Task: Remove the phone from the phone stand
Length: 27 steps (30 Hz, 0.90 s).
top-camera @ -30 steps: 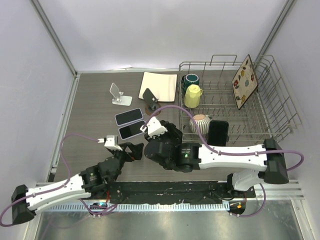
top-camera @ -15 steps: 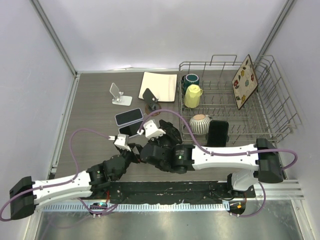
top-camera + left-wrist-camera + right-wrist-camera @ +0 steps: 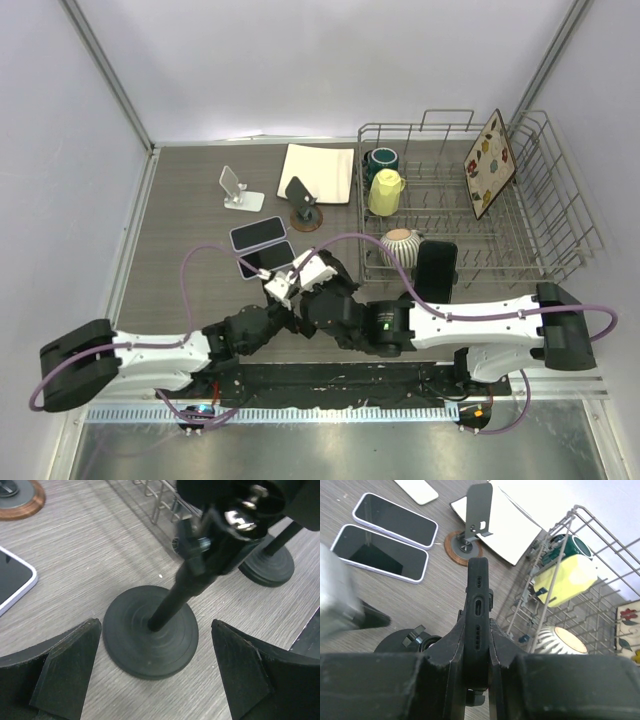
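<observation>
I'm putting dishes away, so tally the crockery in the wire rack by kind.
Cups: 3 (green cup, yellow cup, striped cup)
Plates: 1 (floral plate, standing on edge)
Total: 4

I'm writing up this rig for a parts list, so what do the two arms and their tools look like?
Both the left arm and right arm have white links joined by bulky black joints, with a purple cable looping alongside each. The left tool and right tool have matte black, wedge-shaped fingers.
</observation>
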Motion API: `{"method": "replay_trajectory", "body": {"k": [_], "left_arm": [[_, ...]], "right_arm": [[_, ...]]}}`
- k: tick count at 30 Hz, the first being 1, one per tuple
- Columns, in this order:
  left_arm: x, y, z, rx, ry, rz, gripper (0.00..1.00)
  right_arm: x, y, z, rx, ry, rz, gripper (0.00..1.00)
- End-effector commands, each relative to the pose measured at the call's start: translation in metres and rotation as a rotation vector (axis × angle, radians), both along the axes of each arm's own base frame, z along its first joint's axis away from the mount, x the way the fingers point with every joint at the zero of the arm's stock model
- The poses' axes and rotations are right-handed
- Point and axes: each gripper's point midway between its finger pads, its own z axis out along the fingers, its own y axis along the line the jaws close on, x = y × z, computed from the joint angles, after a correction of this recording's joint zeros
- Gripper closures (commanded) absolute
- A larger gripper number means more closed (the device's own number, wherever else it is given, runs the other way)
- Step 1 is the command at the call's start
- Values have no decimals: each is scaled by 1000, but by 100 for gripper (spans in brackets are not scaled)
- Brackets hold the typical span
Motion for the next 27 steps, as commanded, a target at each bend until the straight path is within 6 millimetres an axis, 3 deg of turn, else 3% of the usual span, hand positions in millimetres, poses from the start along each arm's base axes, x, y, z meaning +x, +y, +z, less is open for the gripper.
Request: {"method": "replay_trajectory", "body": {"k": [1,3,5,6,10,16,17,19,27], "left_arm": [[11,-40,46,-75,-163,-81,5],[18,-48,57,-120,-194,-88,7],[23,-54,48,-122,-186,-100,11],[28,-56,54,-155,-201,-101,13],[34,-64,47,-163,-199,-117,25],[34,-70,42,-162,-208,-142,66],[34,-70,41,-156,-209,-144,83],[34,-69,37,-149,-201,-137,100],[55,-39,22,-203,-118,-12,100]], "right_arm": [[-12,38,26,248,44,148,99],[-14,38,24,253,53,168,99],[-15,37,25,263,55,170,99],[-15,37,23,262,57,172,99],[-17,33,24,281,64,184,99],[-18,31,22,270,65,192,99],[-18,31,22,269,65,196,99],[-20,33,22,258,65,217,99],[-26,21,23,242,89,252,99]]}}
